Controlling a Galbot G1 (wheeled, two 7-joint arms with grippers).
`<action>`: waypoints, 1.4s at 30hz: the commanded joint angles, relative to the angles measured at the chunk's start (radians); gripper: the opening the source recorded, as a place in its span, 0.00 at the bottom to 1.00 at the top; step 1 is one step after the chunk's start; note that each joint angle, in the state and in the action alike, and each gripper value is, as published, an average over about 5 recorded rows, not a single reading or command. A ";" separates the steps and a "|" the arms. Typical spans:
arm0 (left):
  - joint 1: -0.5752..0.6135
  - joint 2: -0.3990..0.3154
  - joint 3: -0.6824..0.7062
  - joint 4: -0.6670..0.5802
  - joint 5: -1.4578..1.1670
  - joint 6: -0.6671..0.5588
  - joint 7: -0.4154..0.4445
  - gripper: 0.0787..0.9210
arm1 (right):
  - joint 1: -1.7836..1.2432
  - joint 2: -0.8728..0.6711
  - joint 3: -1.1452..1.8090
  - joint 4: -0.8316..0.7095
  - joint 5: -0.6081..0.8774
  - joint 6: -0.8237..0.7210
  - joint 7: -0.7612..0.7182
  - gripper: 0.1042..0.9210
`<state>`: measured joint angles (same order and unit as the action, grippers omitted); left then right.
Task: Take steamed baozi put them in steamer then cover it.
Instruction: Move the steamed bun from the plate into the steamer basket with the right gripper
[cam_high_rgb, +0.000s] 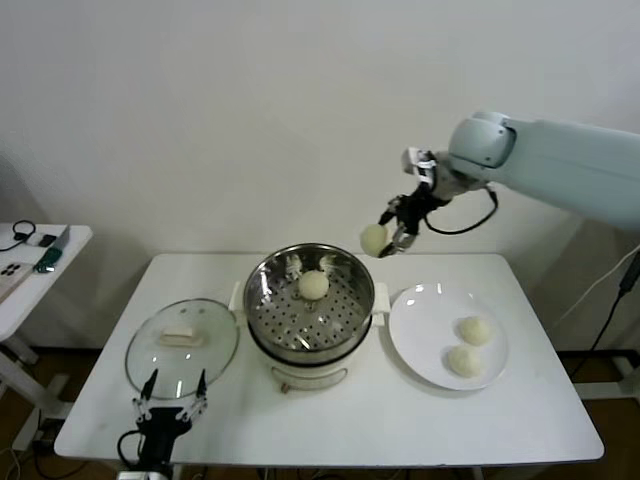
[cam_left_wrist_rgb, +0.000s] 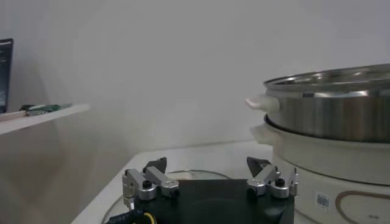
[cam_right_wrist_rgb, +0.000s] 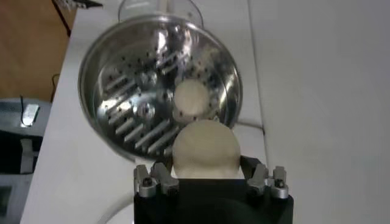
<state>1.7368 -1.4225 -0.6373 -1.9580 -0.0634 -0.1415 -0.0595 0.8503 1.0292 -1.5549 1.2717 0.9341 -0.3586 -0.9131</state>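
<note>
Currently, the right end effector (cam_high_rgb: 388, 238) hangs in the air above the worktop's (cam_high_rgb: 330, 420) far edge, just beyond the steamer's (cam_high_rgb: 310, 305) far right rim, closed on one bun (cam_high_rgb: 373, 238). In the right wrist view the held bun (cam_right_wrist_rgb: 205, 149) sits between the two fingers (cam_right_wrist_rgb: 152, 181) and hides the fingertips and part of the steamer rim behind it.

A second bun (cam_high_rgb: 314, 285) lies on the perforated tray inside the steamer, toward its far side. Two more buns (cam_high_rgb: 474, 331) (cam_high_rgb: 464, 361) rest on the plate (cam_high_rgb: 420, 325) at the worktop's right side, close together near the plate's right rim.

The left end effector (cam_high_rgb: 171, 392) is at the worktop's near left edge, its fingers spread wide and holding nothing; its body is cut off by the frame's lower edge. Its fingertips stand in the air by the near rim of the glass lid (cam_high_rgb: 182, 348), which lies flat left of the steamer. They are not in contact with the lid. In the left wrist view only part of the steamer's wall and base (cam_left_wrist_rgb: 329, 140) is visible; its interior is hidden.
</note>
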 joint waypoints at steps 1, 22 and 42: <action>0.001 0.005 -0.003 -0.004 0.004 0.000 -0.001 0.88 | -0.111 0.274 0.052 -0.067 0.065 -0.026 0.056 0.76; -0.012 0.017 -0.015 0.016 -0.003 0.005 -0.002 0.88 | -0.312 0.436 0.033 -0.262 -0.037 -0.011 0.045 0.76; -0.021 0.017 -0.017 0.030 -0.010 0.005 -0.002 0.88 | -0.322 0.425 0.032 -0.278 -0.069 -0.007 0.038 0.80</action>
<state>1.7160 -1.4038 -0.6543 -1.9295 -0.0734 -0.1368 -0.0617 0.5394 1.4431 -1.5252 1.0063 0.8724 -0.3641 -0.8757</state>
